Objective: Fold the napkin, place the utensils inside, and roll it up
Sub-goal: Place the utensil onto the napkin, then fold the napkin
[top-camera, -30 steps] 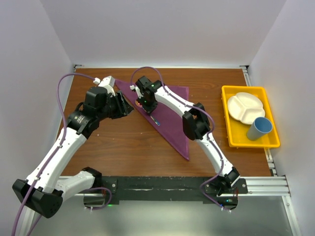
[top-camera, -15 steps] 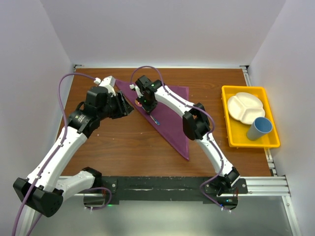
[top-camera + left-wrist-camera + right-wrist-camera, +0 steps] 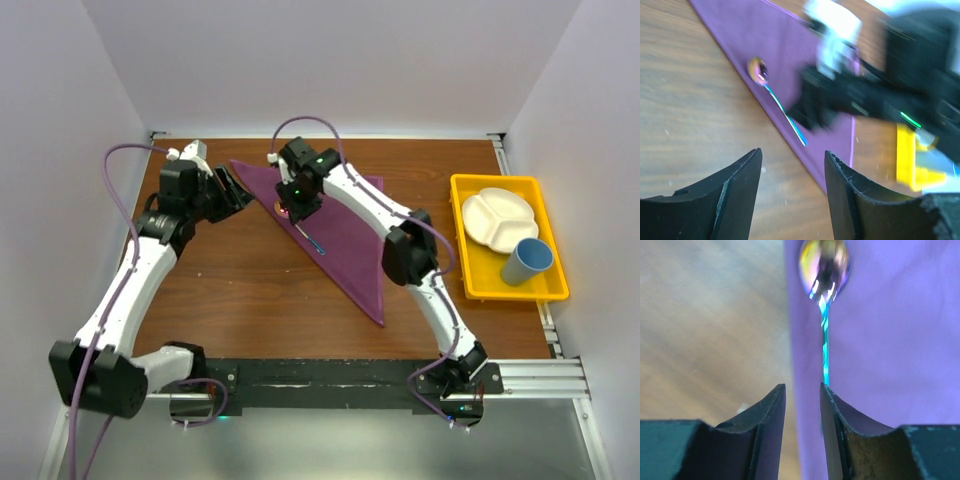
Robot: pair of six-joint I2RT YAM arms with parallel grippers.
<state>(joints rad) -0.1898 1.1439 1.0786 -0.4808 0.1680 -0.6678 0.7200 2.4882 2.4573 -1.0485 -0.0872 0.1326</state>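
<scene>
The spoon [image 3: 309, 237] is lying on the folded purple napkin [image 3: 350, 240], along its left edge, toward the far middle of the table [image 3: 240, 290]. The right gripper [image 3: 801, 390] is hovering just over the handle, jaws parted, grasping nothing. The left gripper [image 3: 237, 190] is hanging released and empty, left of the napkin.

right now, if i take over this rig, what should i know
Left fingers: open, empty, near the left corner of the napkin.
Right fingers: open over the handle end of the spoon, not gripping it.
Napkin: folded into a triangle; the spoon lies on it along the fold.
Done: fold, one spoon placed.
Left: any other utensils (none in view), then roll it up.
</scene>
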